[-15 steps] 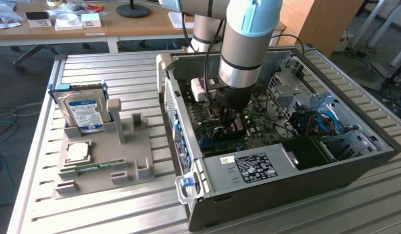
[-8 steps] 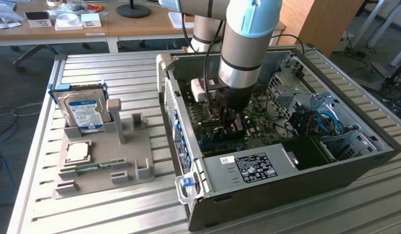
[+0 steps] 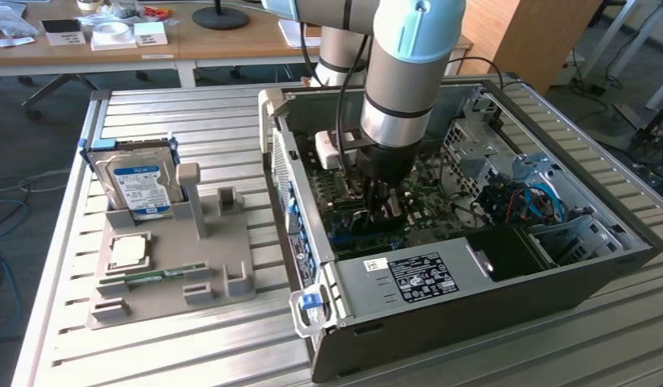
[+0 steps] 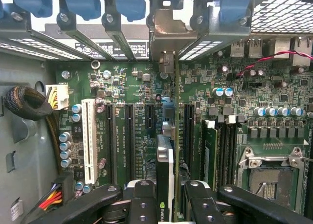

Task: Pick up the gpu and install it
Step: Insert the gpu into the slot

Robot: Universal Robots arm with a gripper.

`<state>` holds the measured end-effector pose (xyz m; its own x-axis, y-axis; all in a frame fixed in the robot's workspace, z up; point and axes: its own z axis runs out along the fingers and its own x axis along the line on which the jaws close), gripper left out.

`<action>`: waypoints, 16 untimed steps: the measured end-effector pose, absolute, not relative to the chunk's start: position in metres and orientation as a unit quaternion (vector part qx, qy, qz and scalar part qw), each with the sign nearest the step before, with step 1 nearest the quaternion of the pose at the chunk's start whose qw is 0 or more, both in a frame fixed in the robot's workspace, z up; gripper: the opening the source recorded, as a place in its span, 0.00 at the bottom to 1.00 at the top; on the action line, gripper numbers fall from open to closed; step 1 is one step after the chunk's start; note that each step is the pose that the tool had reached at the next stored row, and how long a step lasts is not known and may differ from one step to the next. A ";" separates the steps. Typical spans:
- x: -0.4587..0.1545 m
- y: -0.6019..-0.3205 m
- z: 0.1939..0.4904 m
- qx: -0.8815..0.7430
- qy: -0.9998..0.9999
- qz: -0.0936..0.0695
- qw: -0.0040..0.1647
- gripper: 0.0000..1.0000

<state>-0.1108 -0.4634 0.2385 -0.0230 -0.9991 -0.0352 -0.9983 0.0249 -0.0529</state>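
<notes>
The gpu [image 4: 165, 177] stands on edge between the jaws of the gripper [image 4: 166, 197], which pinch it from both sides; in the wrist view its thin card runs away from the black fingers [image 4: 142, 199] toward the back of the case, its greyish metal bracket [image 4: 168, 35] lying against the rear slot openings. It sits over the green motherboard [image 4: 137, 87], in line with the expansion slots. One long white slot [image 4: 89, 141] and two black slots [image 4: 120, 141] lie beside it, apart from it on one side; on the other side, a memory stick [image 4: 210, 155] stands in its socket. Further along is the square metal processor socket [image 4: 269, 172], with a row of small cylindrical capacitors [image 4: 276, 111] near it. Blue plastic latches [image 4: 78, 4] line the rear edge of the case.

In the exterior view the gripper [image 3: 380, 201] is lowered into the open computer case [image 3: 504, 274], a dark metal box lying on its side on a ribbed aluminium table [image 3: 181, 339]. On the exterior view's left, a grey plastic holder tray [image 3: 218, 274] carries one blue-labelled hard drive [image 3: 138, 181] upright, one square processor chip [image 3: 129, 251] lying flat, and one narrow green memory module [image 3: 160, 278].
</notes>
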 end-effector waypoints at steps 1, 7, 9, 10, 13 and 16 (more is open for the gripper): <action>-0.111 -0.463 0.238 -0.698 0.715 -0.007 0.031 0.27; -0.111 -0.463 0.238 -0.698 0.715 -0.007 0.031 0.27; -0.111 -0.463 0.238 -0.698 0.715 -0.007 0.031 0.27; -0.111 -0.463 0.238 -0.698 0.715 -0.007 0.031 0.27; -0.111 -0.463 0.238 -0.698 0.715 -0.007 0.031 0.27; -0.112 -0.463 0.238 -0.698 0.715 -0.007 0.031 0.27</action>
